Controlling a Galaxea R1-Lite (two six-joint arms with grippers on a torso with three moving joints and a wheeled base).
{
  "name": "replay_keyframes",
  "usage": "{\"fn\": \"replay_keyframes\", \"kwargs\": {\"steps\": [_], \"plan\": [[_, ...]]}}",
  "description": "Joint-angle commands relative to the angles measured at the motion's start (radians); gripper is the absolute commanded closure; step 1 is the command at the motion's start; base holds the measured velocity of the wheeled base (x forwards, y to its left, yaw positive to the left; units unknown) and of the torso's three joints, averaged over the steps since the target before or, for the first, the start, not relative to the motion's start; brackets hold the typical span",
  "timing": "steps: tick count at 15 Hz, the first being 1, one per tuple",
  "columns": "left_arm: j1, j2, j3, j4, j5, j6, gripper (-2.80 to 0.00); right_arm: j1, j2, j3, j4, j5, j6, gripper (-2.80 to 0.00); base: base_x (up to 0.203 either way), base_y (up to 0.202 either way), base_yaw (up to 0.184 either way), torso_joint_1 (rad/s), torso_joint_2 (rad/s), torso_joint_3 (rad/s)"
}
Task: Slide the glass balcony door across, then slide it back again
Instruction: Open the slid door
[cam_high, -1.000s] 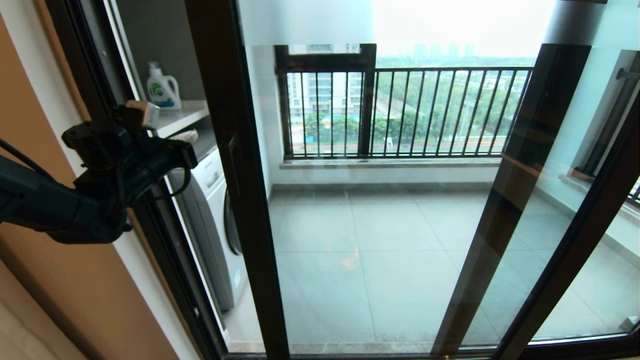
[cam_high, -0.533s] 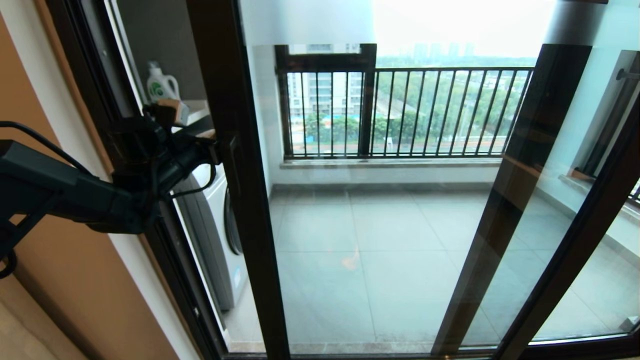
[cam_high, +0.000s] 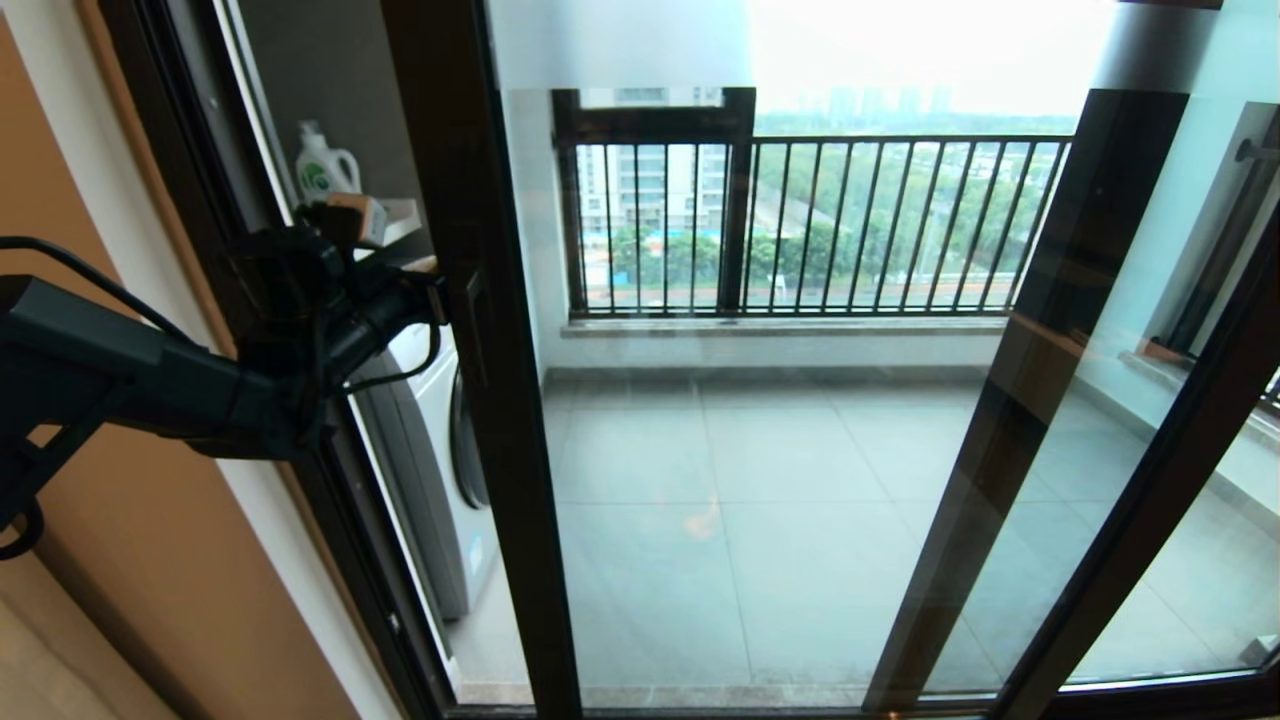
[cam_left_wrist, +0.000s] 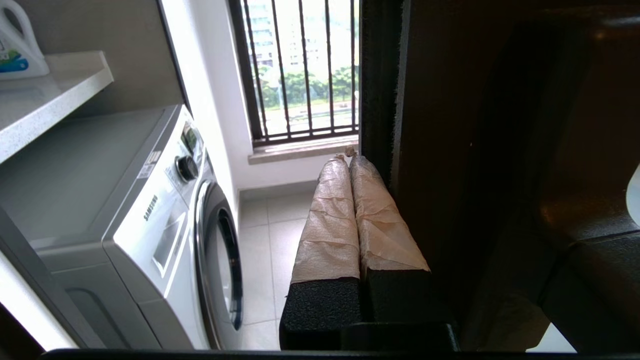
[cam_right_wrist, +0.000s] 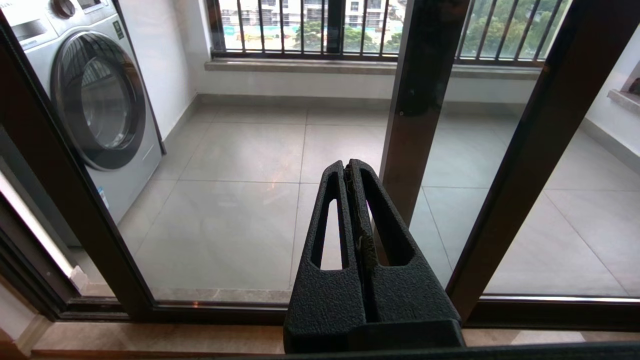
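The left gripper, fingers pressed together and holding nothing, is pushing against the glass balcony door frame edge beside it; the washing machine is standing on its other side.

The right gripper, also closed and empty, is hanging idle before the glass.

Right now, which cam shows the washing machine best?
Left wrist view: the washing machine shows top, control panel and round door unobstructed. Right wrist view catches only its door and front through the glass. Head view shows a sliver between the left gripper and the glass balcony door.

Head view down through the glass; both wrist views close, sharing the washing machine.
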Motion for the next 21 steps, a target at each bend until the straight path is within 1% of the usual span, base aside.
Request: {"fn": "replay_keyframes", "kwargs": {"steps": [1, 5, 9, 12, 14, 19, 21], "plan": [[-0.018, -0.002, -0.005, -0.005, -0.009, 0.001, 0.0, 0.0, 0.001, 0.012, -0.001, 0.001, -0.001, 0.0, 0.0, 0.0, 0.0, 0.0, 0.0, 0.0], [-0.051, 0.001, -0.006, -0.004, -0.007, 0.001, 0.0, 0.0, 0.001, 0.012, -0.001, 0.0, -0.001, 0.0, 0.0, 0.0, 0.0, 0.0, 0.0, 0.0], [-0.087, 0.009, -0.019, 0.001, -0.007, 0.014, 0.0, 0.0, -0.001, 0.012, -0.001, 0.0, -0.001, 0.0, 0.0, 0.0, 0.0, 0.0, 0.0, 0.0], [-0.119, 0.022, -0.069, 0.04, 0.005, 0.025, 0.0, 0.0, 0.0, 0.012, -0.001, 0.001, -0.001, 0.0, 0.0, 0.0, 0.0, 0.0, 0.0, 0.0], [-0.136, 0.052, -0.105, 0.05, 0.033, 0.055, 0.0, 0.0, 0.0, 0.012, -0.001, 0.0, -0.001, 0.0, 0.0, 0.0, 0.0, 0.0, 0.0, 0.0], [-0.191, 0.103, -0.177, 0.074, 0.049, 0.062, 0.0, 0.0, 0.0, 0.012, -0.001, 0.0, -0.001, 0.0, 0.0, 0.0, 0.0, 0.0, 0.0, 0.0], [-0.212, 0.113, -0.195, 0.083, 0.053, 0.081, 0.0, 0.0, -0.001, 0.012, -0.001, 0.001, -0.001, 0.0, 0.0, 0.0, 0.0, 0.0, 0.0, 0.0]]}}
